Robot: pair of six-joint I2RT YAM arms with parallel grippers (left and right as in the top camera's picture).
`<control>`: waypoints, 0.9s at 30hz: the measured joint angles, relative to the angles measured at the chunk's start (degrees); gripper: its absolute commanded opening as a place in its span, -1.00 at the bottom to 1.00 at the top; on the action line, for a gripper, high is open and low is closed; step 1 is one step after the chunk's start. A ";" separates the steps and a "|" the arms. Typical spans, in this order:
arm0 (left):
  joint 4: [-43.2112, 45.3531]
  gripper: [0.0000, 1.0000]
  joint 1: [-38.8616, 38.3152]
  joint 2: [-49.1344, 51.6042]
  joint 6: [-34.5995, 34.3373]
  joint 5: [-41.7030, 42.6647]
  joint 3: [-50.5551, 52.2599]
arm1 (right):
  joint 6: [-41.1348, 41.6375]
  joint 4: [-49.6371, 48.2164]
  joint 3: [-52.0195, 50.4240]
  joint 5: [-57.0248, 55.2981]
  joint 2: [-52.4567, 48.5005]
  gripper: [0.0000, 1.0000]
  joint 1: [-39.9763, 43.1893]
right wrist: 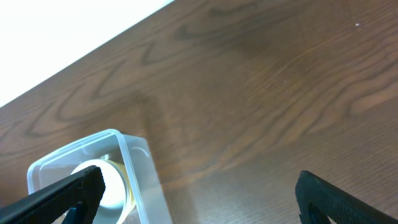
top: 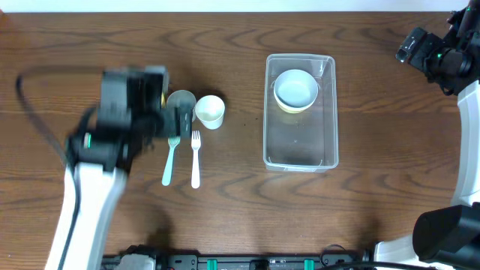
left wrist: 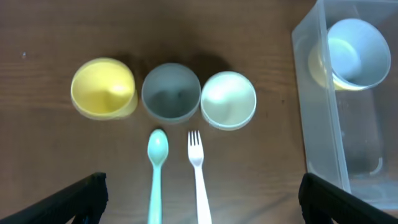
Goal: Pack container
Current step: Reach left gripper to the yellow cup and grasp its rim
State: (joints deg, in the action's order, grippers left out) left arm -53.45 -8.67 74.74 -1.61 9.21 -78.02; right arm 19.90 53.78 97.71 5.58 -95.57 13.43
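Note:
The clear container (top: 300, 154) stands right of centre and holds a white bowl (top: 296, 88) nested in a yellow one at its far end. It also shows in the left wrist view (left wrist: 323, 124) and the right wrist view (right wrist: 140, 171). A yellow cup (left wrist: 102, 87), grey cup (left wrist: 170, 91) and white cup (left wrist: 228, 99) stand in a row left of it, with a teal spoon (left wrist: 157, 168) and a white fork (left wrist: 198, 174) in front of them. My left gripper (left wrist: 202, 190) is open and empty above the spoon and fork. My right gripper (right wrist: 199, 196) is open and empty, high at the far right.
In the overhead view my left arm (top: 124, 112) covers the yellow cup; the grey cup (top: 181, 100) and white cup (top: 210, 111) show beside it. The table's far edge (right wrist: 93, 37) runs close behind the container.

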 measured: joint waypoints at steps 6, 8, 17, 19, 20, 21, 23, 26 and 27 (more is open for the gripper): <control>-5.68 0.96 0.96 12.22 0.31 -2.21 -8.15 | 0.00 0.00 0.00 -0.02 0.00 0.99 0.00; -7.69 0.96 3.26 14.12 -2.03 -3.89 -8.15 | 0.00 0.00 0.00 -0.02 0.00 0.99 0.00; -6.14 0.96 20.72 18.62 -6.19 -3.72 -8.17 | 0.00 0.00 0.00 -0.02 0.00 0.99 0.00; -5.90 0.96 22.25 19.96 -6.34 -3.30 -8.17 | 0.00 0.00 0.00 -0.02 0.00 0.98 0.00; -5.95 0.96 22.56 20.90 -6.34 -3.17 -8.17 | 0.00 0.00 0.00 -0.02 0.00 0.99 0.00; -6.10 0.96 22.62 22.08 -6.34 -3.06 -8.22 | 0.00 0.00 0.00 -0.02 0.00 0.99 0.00; -6.38 0.96 22.45 24.50 -6.34 -2.38 -8.22 | 0.00 0.00 0.00 -0.02 0.00 0.99 0.00; -5.66 0.96 22.25 26.93 -6.34 -1.44 -8.22 | 0.00 0.00 0.00 -0.02 0.00 0.98 0.00; -5.07 0.96 22.21 27.10 -6.34 -1.25 -8.22 | 0.00 0.00 0.00 -0.02 0.00 0.98 0.00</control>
State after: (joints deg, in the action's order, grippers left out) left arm -58.52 13.54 101.84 -7.94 7.97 -86.24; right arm 19.90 53.78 97.71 5.56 -95.57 13.43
